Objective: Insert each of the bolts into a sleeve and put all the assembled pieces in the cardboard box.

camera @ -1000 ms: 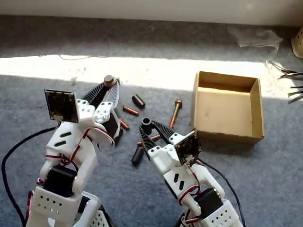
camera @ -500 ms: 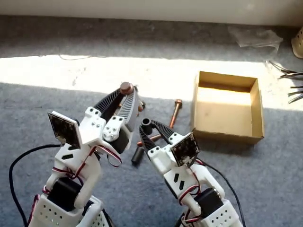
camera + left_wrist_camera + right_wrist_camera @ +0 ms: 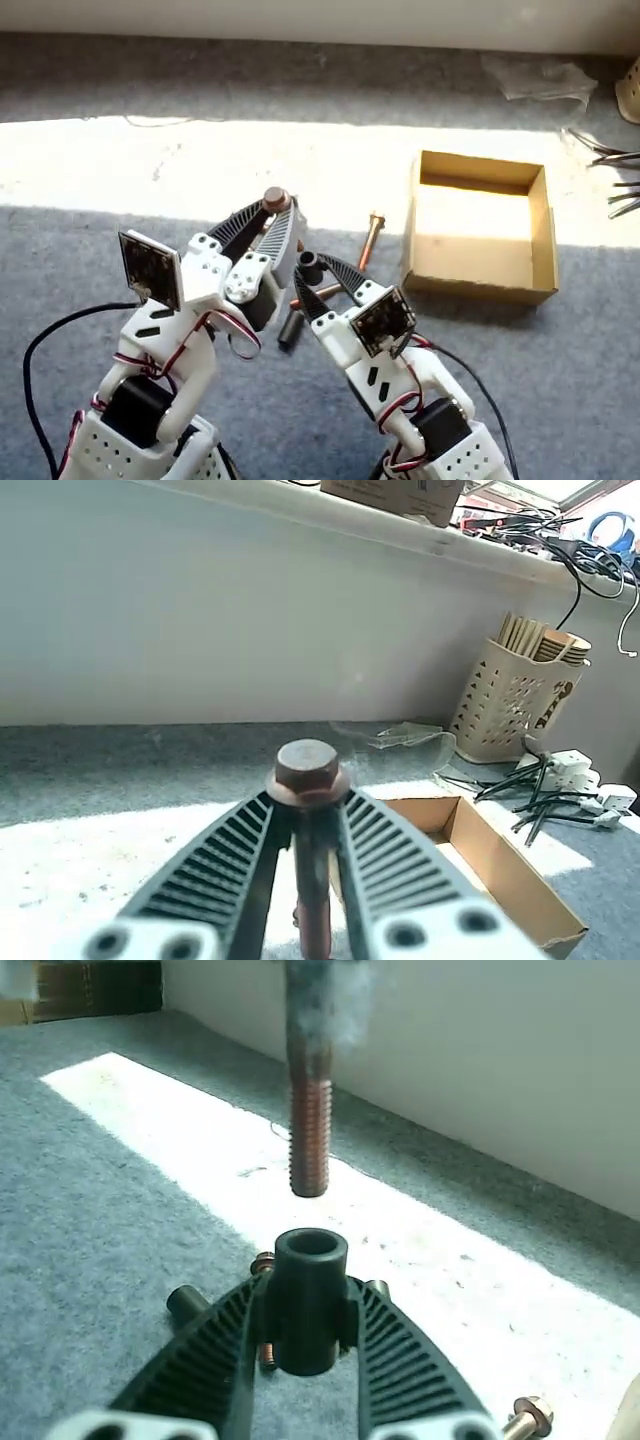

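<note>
Bolt (image 3: 309, 1140) tip seemingly just above sleeve (image 3: 310, 1305)

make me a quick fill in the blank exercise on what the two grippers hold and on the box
1. The left gripper holds a copper-coloured hex-head metal bolt with its head pointing ____.
2. The bolt's threaded tip hangs ____ the black cylindrical sleeve in the right gripper, not yet inside it.
3. The open brown cardboard box is ____.
Missing words: up; above; empty.
</note>
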`<act>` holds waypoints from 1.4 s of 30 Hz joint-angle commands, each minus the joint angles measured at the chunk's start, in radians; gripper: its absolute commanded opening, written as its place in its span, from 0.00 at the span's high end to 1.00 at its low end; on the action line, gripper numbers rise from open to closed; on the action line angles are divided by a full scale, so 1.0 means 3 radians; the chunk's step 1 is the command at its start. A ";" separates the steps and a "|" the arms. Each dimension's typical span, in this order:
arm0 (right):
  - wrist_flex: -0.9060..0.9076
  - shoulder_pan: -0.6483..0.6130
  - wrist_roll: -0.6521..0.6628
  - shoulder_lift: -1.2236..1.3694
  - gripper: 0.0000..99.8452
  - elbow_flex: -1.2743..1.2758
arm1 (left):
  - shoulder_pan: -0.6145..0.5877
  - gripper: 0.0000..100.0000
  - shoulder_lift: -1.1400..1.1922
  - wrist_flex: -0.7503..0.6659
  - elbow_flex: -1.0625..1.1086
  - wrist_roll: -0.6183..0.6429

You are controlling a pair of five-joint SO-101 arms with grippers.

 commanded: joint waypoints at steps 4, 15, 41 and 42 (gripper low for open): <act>0.0008 0.0043 0.0072 -0.0038 1.00 0.0355 | 0.0258 0.99 -0.0069 0.0082 -0.0064 0.0000; 0.0008 0.0043 0.0077 -0.0038 1.00 0.0355 | 0.0258 0.99 -0.0069 0.0087 -0.0064 0.0000; 0.0008 0.0043 0.0077 -0.0038 1.00 0.0355 | 0.0222 0.99 -0.0100 -0.0051 0.0182 -0.0215; 0.0008 0.0043 0.0077 -0.0038 1.00 0.0355 | 0.0192 0.99 -0.0100 -0.0056 0.0182 -0.0215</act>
